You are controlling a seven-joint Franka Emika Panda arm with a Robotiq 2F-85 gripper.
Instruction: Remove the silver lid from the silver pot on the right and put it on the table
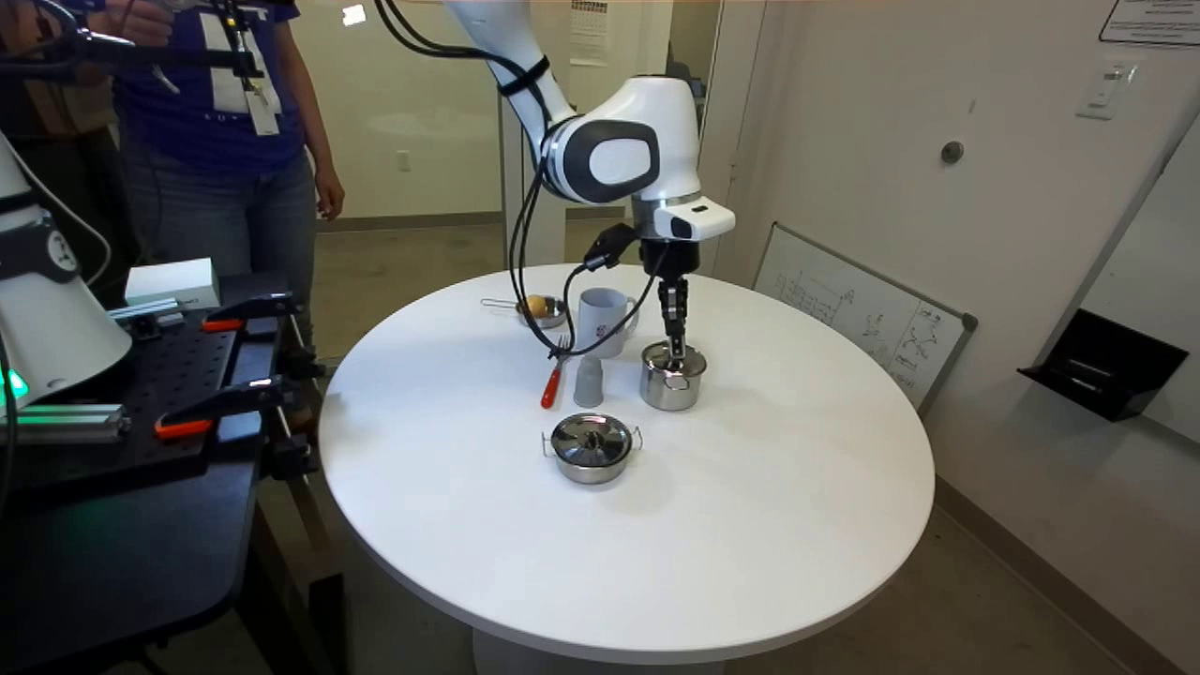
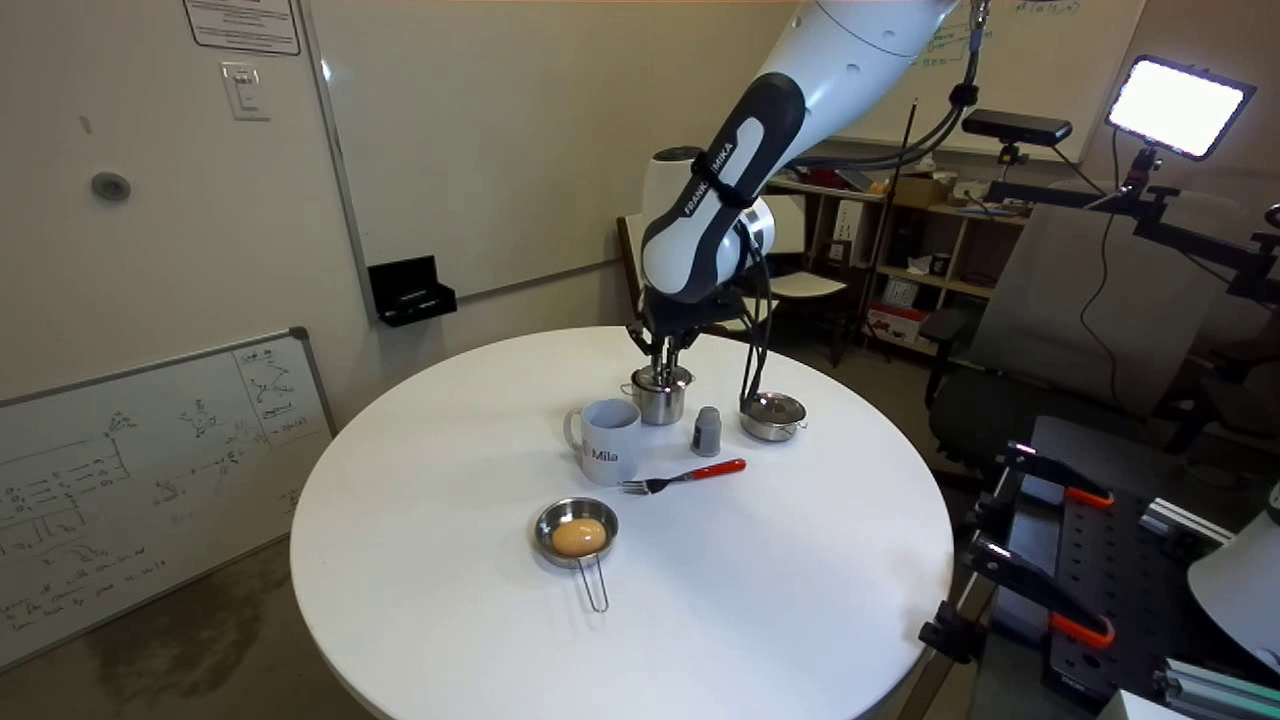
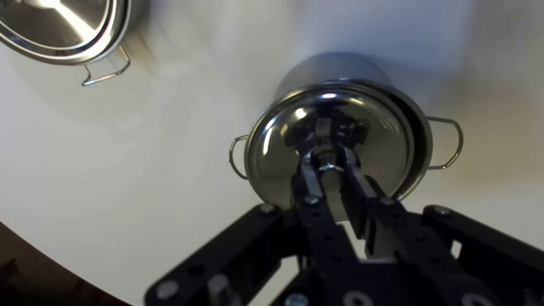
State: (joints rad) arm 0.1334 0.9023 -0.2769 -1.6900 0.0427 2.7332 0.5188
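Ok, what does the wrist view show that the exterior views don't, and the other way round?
Only the wrist view clearly shows the knob on the silver lid, between the fingers. Only the exterior views show the mug, gray shaker, fork, and egg in its pan. Shared: that lid, the gripper, silver pot, wider lidded pot, and table.

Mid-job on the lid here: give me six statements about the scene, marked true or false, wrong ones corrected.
1. The fingers flank the knob of the silver lid. True.
2. The red-handled fork lies on the table. True.
3. The silver lid lies on the table. False: it is over the mouth of the silver pot.
4. Only the silver pot has a lid. False: the wider, lower pot has one too.
5. The small wire-handled pan holds a brown egg-shaped object. True.
6. The mug lies on its side. False: the mug stands upright.
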